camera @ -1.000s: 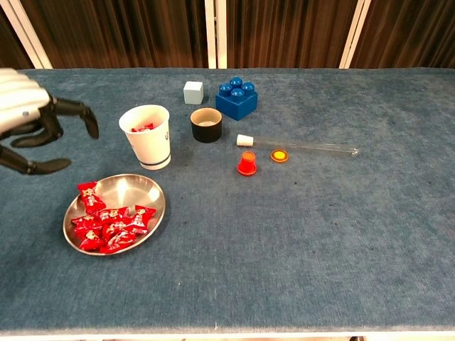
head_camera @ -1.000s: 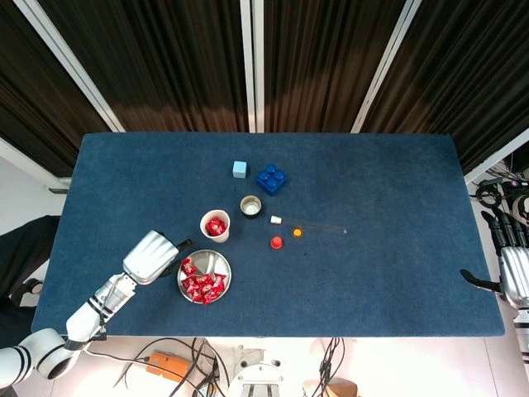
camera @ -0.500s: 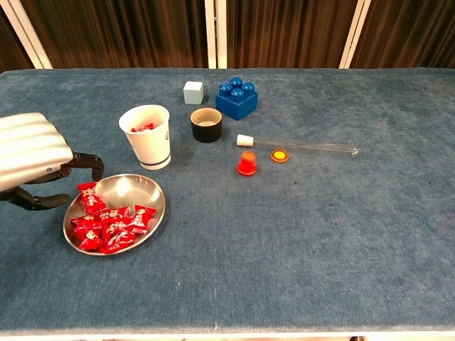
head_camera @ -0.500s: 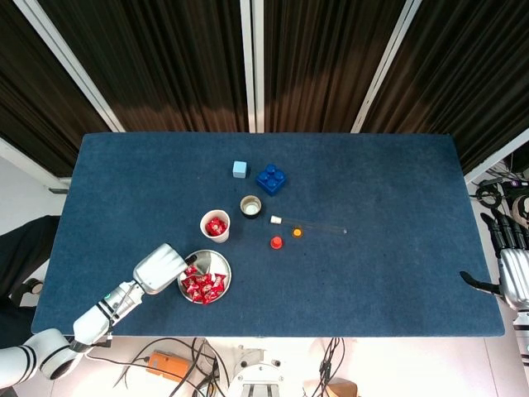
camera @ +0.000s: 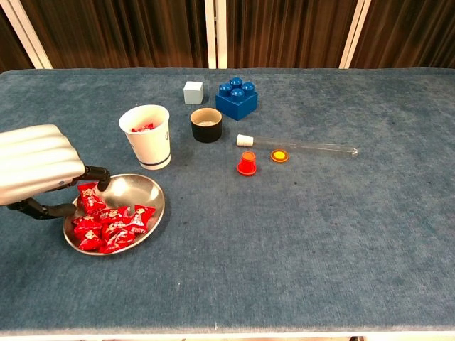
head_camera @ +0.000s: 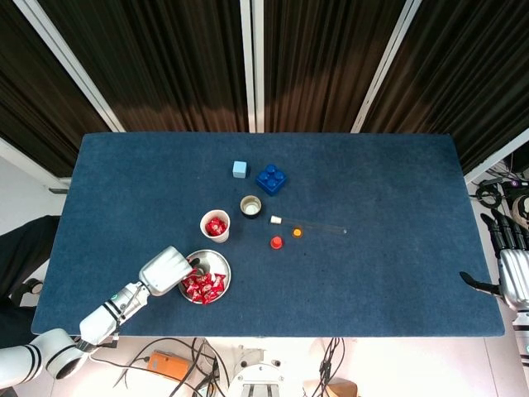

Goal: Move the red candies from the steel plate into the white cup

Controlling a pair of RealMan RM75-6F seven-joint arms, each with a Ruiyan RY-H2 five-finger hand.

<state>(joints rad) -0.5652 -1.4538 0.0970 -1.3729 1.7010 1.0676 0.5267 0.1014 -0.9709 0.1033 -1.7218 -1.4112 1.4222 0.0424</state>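
Observation:
The steel plate (head_camera: 221,266) (camera: 138,187) lies near the table's front left and holds several red candies (head_camera: 203,285) (camera: 111,224). Just behind it stands the white cup (head_camera: 215,225) (camera: 147,138), with red candies inside. My left hand (head_camera: 169,270) (camera: 37,165) reaches over the plate's left rim. Its fingers (camera: 102,177) curve down beside the top-left candy (camera: 89,197), which lies between finger and thumb, and they are still apart. My right hand (head_camera: 513,276) hangs off the table's right edge, fingers spread, holding nothing.
Behind the cup are a black cup (camera: 206,125), a blue brick (camera: 236,99) and a pale blue cube (camera: 193,92). A glass tube (camera: 306,146) with a white stopper, a red cap (camera: 247,163) and an orange cap (camera: 279,155) lie mid-table.
My left hand has come down and rightward from beside the cup to the plate's left rim, its fingers now reaching among the candies. The right hand has not moved.

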